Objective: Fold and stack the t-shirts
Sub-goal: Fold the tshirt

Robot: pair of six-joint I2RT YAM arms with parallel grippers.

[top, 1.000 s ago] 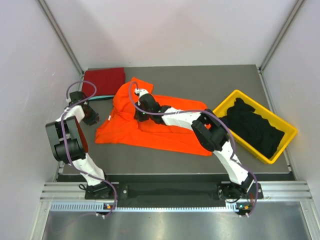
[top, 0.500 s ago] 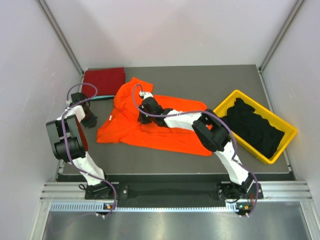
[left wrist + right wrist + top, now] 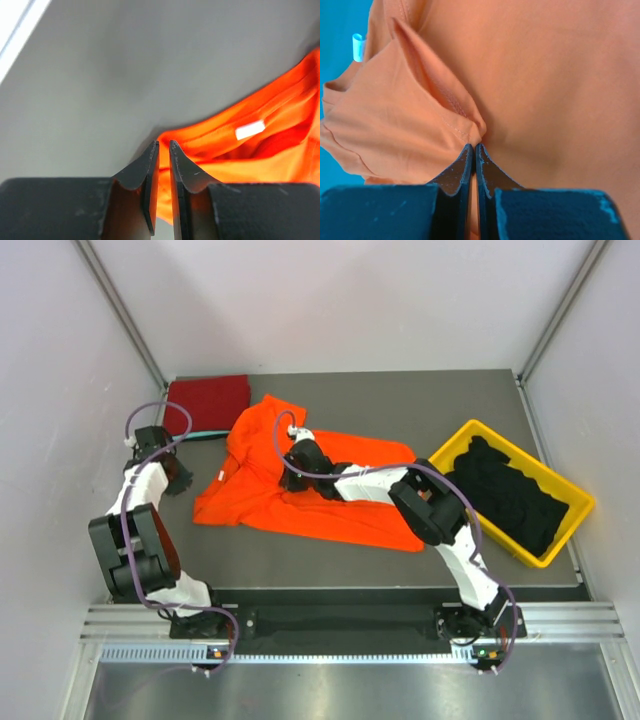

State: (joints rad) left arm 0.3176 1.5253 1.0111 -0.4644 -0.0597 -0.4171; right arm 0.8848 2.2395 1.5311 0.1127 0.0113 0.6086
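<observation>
Two arms work over the grey table (image 3: pixel 400 400). The left arm rises from its base at the near left corner, bends its elbow out over the table's left edge and runs its forearm away along that edge. The left gripper (image 3: pixel 178 478) hangs beside the left side of the orange shirt (image 3: pixel 340 515). In its wrist view the left gripper (image 3: pixel 164 144) has its jaws only a narrow slit apart, with no cloth caught between them. The tips point at the edge of the orange shirt (image 3: pixel 260 150), which lies just past them with a white label (image 3: pixel 250 130) showing.

The right arm climbs from the near right base to a bent elbow above the shirt's right end. From there its forearm stretches left, low across the cloth. The right gripper (image 3: pixel 293 468) sits down on the shirt near its middle. From the wrist, the right gripper (image 3: pixel 475 146) has its jaws pressed together, pinching a raised ridge of the orange shirt (image 3: pixel 545 75) at the tips.

The orange shirt lies spread and rumpled across the middle of the table. A dark red shirt (image 3: pixel 208 400) lies folded at the far left corner, with a strip of a teal shirt (image 3: pixel 205 435) showing at its near edge. Black shirts (image 3: pixel 510 495) are heaped in a yellow bin (image 3: pixel 566 533) on the right, well apart from both grippers.
</observation>
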